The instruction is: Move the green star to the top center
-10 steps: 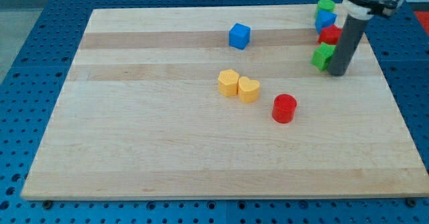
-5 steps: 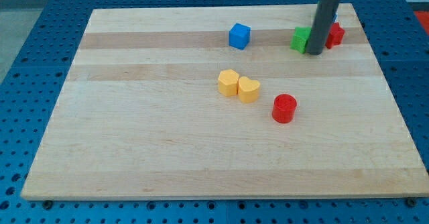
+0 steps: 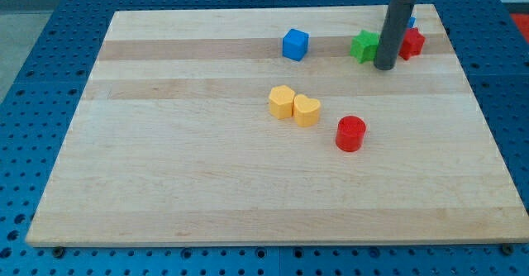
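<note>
The green star [image 3: 363, 45] lies on the wooden board [image 3: 207, 177] near the view's top right. My tip [image 3: 383, 66] stands just to the star's right and slightly below it, touching or nearly touching it. A red block [image 3: 411, 42] sits right behind the rod on its right side. A sliver of a blue block [image 3: 411, 22] shows above the red one, mostly hidden by the rod.
A blue cube [image 3: 295, 44] lies left of the star at the top centre. A yellow block [image 3: 281, 102] and a yellow heart [image 3: 307, 110] sit together mid-board. A red cylinder [image 3: 350, 133] lies to their lower right.
The rod has pushed the green star up and to the left, from the right edge toward the top centre. The star has turned. The green block at the top right is now hidden, and the blue one mostly hidden.
</note>
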Controlling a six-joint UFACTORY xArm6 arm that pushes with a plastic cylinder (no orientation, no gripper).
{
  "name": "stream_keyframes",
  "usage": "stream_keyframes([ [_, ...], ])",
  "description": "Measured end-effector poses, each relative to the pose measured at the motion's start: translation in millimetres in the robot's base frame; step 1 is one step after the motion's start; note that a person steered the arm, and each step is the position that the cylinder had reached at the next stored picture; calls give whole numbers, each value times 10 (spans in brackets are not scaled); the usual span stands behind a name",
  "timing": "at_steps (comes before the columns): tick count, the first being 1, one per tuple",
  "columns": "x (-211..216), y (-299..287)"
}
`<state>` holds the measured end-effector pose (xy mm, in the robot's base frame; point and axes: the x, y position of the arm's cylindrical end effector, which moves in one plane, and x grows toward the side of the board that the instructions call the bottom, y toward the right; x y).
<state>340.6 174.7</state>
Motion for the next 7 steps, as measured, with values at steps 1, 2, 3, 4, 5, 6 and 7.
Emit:
stream_keyframes([
  [1, -163, -5],
  [2, -313, -112],
  [3, -445, -324],
  [4, -580, -555],
  [5, -679, -795],
  [6, -686, -1007],
  [7, -641, -1253],
])
